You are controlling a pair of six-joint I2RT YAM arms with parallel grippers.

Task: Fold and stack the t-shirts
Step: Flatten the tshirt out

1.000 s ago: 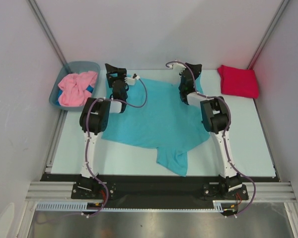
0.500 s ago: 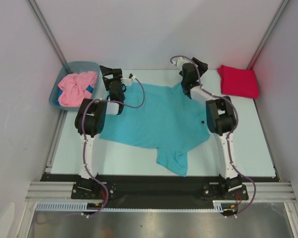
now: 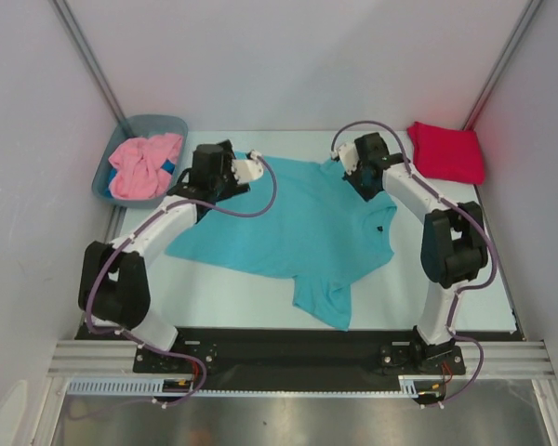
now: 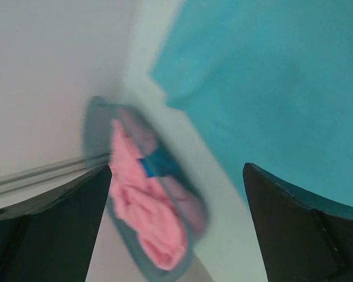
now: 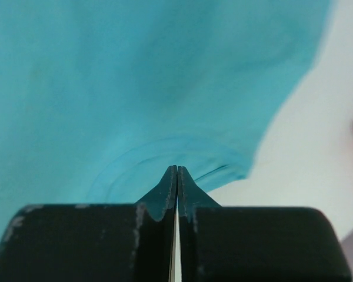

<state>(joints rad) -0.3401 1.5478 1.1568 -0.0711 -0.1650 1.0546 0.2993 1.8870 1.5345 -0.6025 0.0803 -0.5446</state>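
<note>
The turquoise t-shirt (image 3: 293, 228) lies spread over the middle of the table, one sleeve pointing at the near edge. My left gripper (image 3: 207, 165) hovers at its far left corner, open and empty. In the left wrist view the left gripper (image 4: 176, 223) frames the blurred pink t-shirt (image 4: 147, 217). My right gripper (image 3: 365, 178) hangs over the shirt's far right part. Its jaws are shut, with the right gripper (image 5: 176, 171) just above the turquoise collar (image 5: 165, 154) and no cloth between the tips. The crimson t-shirt (image 3: 445, 151) lies folded at the back right.
A grey-blue plastic tub (image 3: 121, 139) at the back left holds the crumpled pink t-shirt (image 3: 144, 165). White walls enclose the table on three sides. Both arm bases are bolted along the near edge.
Both arms have swung outward at the elbows. The left gripper has opened wide and turned toward the tub. The right gripper opened, then shut again above the shirt's far edge.
</note>
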